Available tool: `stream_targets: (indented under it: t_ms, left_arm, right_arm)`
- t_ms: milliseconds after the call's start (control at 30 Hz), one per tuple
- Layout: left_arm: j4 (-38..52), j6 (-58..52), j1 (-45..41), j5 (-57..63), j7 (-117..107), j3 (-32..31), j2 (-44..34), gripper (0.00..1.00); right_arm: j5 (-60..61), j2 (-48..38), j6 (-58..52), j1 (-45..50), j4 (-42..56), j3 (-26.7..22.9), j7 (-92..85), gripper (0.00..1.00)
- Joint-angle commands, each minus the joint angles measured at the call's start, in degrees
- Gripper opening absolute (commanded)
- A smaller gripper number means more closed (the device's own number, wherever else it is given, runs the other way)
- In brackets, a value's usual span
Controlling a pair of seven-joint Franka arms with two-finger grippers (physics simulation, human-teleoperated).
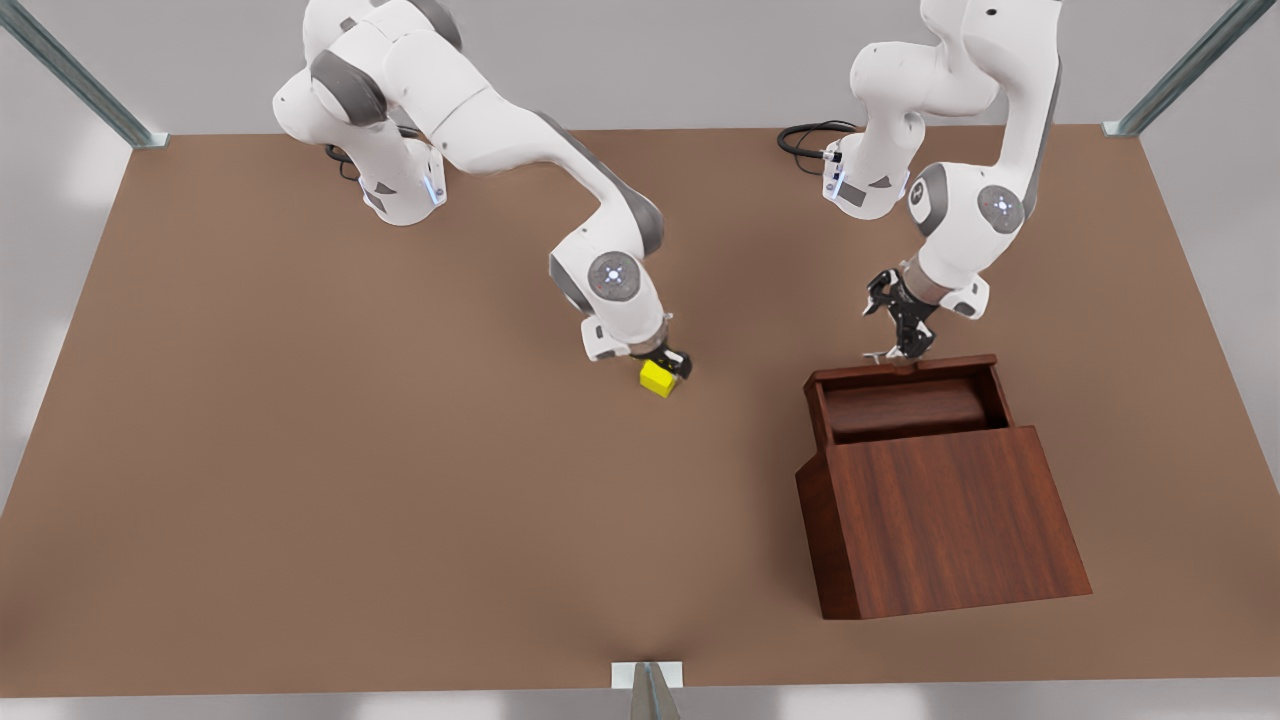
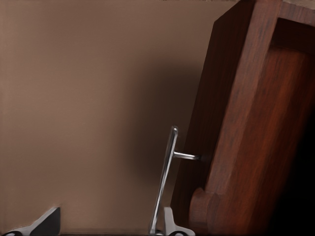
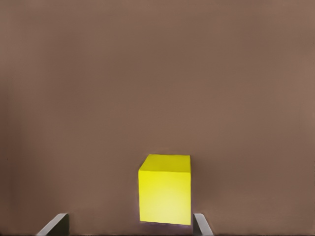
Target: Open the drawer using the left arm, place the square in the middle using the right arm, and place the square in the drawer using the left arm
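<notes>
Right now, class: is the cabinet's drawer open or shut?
Open: the drawer is pulled out from the cabinet, its hollow showing, with the left pincer by its handle.

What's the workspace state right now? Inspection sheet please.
Surface: brown tabletop, bare apart from the items below.
Job's things: drawer pulled open, nothing seen inside; yellow square on the table near the middle.
Clutter: nothing seen.
Grippers: left gripper open at the drawer handle; right gripper open, fingers astride the square.
Cables: black cables at both arms' bases.
Surroundings: metal frame posts, grey backdrop.
</notes>
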Motion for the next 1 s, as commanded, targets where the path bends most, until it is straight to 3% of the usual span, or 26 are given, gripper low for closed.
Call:
stream_targets:
  t_ms: [0, 100, 200, 267, 300, 400, 467, 567, 767, 967]
  left_arm:
    - [0.2, -0.7, 0.0, 0.2, 0.0, 0.0, -0.7, 1.0]
    - [10.0, -5.4, 0.0, 1.2, 6.7, -1.9, -0.3, 1.0]
    - [28.3, -11.9, -1.4, 9.1, 20.8, -3.6, 12.0, 1.0]
    - [43.7, -22.5, -1.5, 9.7, 34.9, -6.0, 22.2, 1.0]
    - [51.4, -28.0, -2.9, 11.5, 42.1, -6.1, 27.2, 1.0]
    - [66.7, -37.7, -8.5, 14.9, 64.7, -6.2, 37.5, 1.0]
    - [66.8, -37.7, -12.1, 15.0, 75.4, -7.8, 39.2, 1.0]
    - [65.9, -36.8, -17.9, 19.5, 81.8, -7.9, 41.3, 1.0]
    - [46.8, -15.7, -25.2, 19.7, 84.6, -7.8, 39.6, 1.0]
    - [46.7, -15.3, -28.7, 24.3, 87.9, -7.9, 40.8, 1.0]
  right_arm:
    - [-0.1, -1.8, -0.5, -1.4, -1.0, 0.0, -0.4, 1.0]
    - [-0.7, -16.7, -9.1, -17.2, -12.4, 0.0, -27.2, 1.0]
    - [-0.9, -23.7, -18.8, -40.1, -13.4, -0.1, -67.1, 1.0]
    - [-12.8, -26.1, -24.8, -46.4, -13.0, 1.1, -70.7, 1.0]
    - [-12.8, -26.5, -24.9, -50.2, -12.9, 3.3, -74.0, 1.0]
    - [-12.3, -26.3, -25.1, -50.3, -10.8, 2.9, -76.9, 1.0]
    - [-12.1, -25.3, -32.4, -49.8, -4.6, 2.7, -77.4, 1.0]
    - [-13.0, -21.9, -29.8, -50.1, -1.9, 2.8, -77.6, 1.0]
    - [-12.1, -20.3, -30.5, -49.7, -0.7, 3.1, -77.1, 1.0]
    - [-12.6, -18.7, -30.6, -50.5, -0.8, 2.9, -76.9, 1.0]
